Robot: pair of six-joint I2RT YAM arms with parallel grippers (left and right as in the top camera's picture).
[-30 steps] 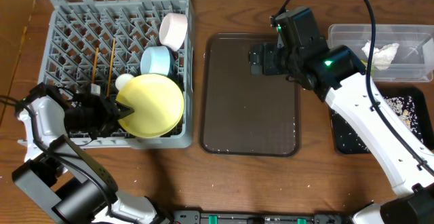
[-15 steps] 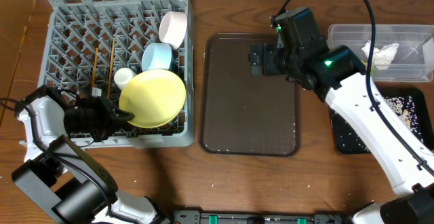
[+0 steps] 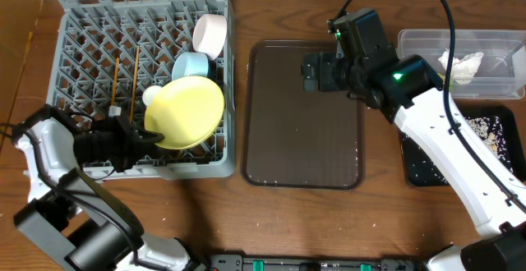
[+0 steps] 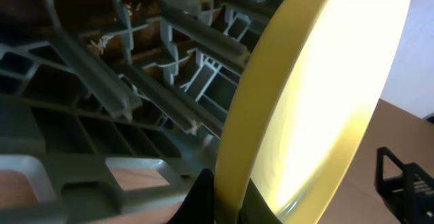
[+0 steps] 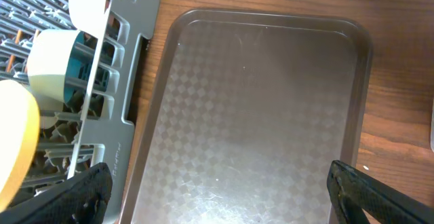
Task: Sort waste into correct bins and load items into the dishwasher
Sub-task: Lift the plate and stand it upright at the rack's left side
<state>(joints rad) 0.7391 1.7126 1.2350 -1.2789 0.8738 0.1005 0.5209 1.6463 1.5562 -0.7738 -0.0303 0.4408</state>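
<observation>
overhead view, finding one: the left gripper (image 3: pixel 146 137) is closed thin on the near rim of the yellow plate (image 3: pixel 191 111), which stands tilted in the front right part of the grey dish rack (image 3: pixel 90 25). the left wrist view confirms the pinch: the plate's edge runs down between two dark fingers (image 4: pixel 196 207), with rack pegs just beside its back face. whether the lower rim is seated between pegs cannot be told.

finding two: the cream cup (image 3: pixel 153 97) and light blue bowl (image 3: pixel 191 66) sit just behind the plate, touching or nearly so. the chopsticks (image 3: pixel 116 78) lie further left.

finding three: the right gripper (image 3: pixel 315 71) hangs wide open and empty over the far end of the brown tray (image 3: pixel 304 148).

assessment: the step in hand is racking the plate. recommended: bring it more upright, guide its lower rim into a peg row short of the cup and bowl, and loosen the fingers only once pegs carry it on both faces. draw the gripper back along the plate's own plane so the fingers do not drag it over. risk: an early release may let it topple onto the cup.
</observation>
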